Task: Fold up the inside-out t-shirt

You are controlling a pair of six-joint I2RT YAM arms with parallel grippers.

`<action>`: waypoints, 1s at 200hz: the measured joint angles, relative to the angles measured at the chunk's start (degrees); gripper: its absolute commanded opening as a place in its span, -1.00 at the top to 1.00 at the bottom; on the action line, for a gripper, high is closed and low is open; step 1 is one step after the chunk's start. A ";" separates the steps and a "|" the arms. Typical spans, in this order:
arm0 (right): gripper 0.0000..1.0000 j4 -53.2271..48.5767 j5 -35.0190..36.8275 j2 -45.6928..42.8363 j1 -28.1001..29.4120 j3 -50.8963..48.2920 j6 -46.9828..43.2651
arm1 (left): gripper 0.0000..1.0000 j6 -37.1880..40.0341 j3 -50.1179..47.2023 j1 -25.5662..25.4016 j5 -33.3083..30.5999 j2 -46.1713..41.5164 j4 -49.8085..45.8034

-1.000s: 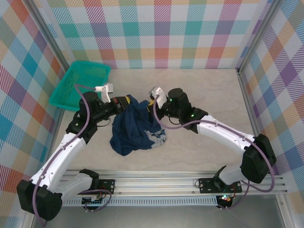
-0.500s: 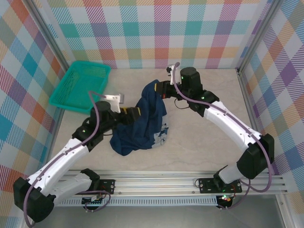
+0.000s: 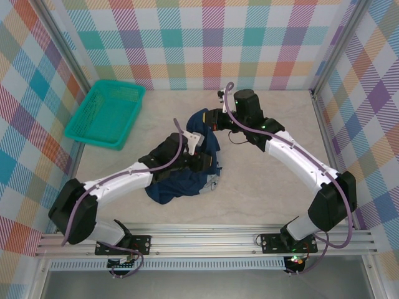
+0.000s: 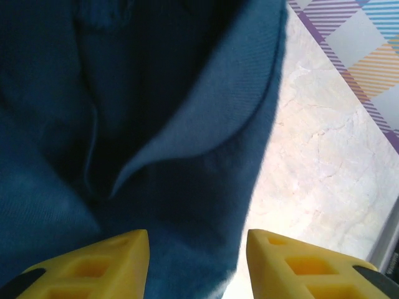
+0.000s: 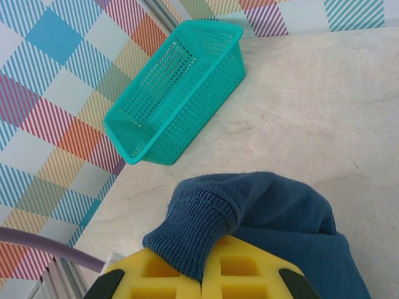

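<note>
Your right claw [image 5: 201, 265] pinches a ribbed edge of the soft dark navy t-shirt [image 5: 280, 212], heaped mid-way across the pale marbled table [image 3: 262, 199]; your left claw [image 4: 198, 246] hovers, fingers apart, at its cloth.

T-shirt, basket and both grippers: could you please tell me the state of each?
t-shirt, bunched on the table, ribbed edge lifted.
teal basket, upright, empty.
left gripper, open over the t-shirt.
right gripper, shut on the t-shirt's ribbed edge.
</note>
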 measured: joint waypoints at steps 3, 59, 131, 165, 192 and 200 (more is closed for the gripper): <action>1.00 0.00 0.00 -0.02 -0.07 0.00 0.00 | 0.13 0.15 0.17 0.15 -0.02 0.44 0.28; 1.00 -0.09 0.02 -0.33 -0.57 -0.02 0.00 | 0.13 1.84 3.37 4.55 0.15 8.46 2.01; 1.00 -0.09 0.33 -0.44 -1.66 -0.02 -0.07 | 1.00 1.33 6.45 4.63 4.76 13.77 6.40; 1.00 -0.42 3.50 -0.61 -3.30 -0.02 -1.62 | 1.00 1.95 3.50 4.85 4.92 6.03 6.03; 1.00 -1.44 8.15 -1.64 -3.93 0.66 -4.46 | 1.00 3.15 1.53 4.90 4.09 -9.62 2.89; 1.00 -1.53 9.22 -2.03 -3.98 1.20 -5.35 | 1.00 3.52 1.70 4.90 3.48 -13.97 2.49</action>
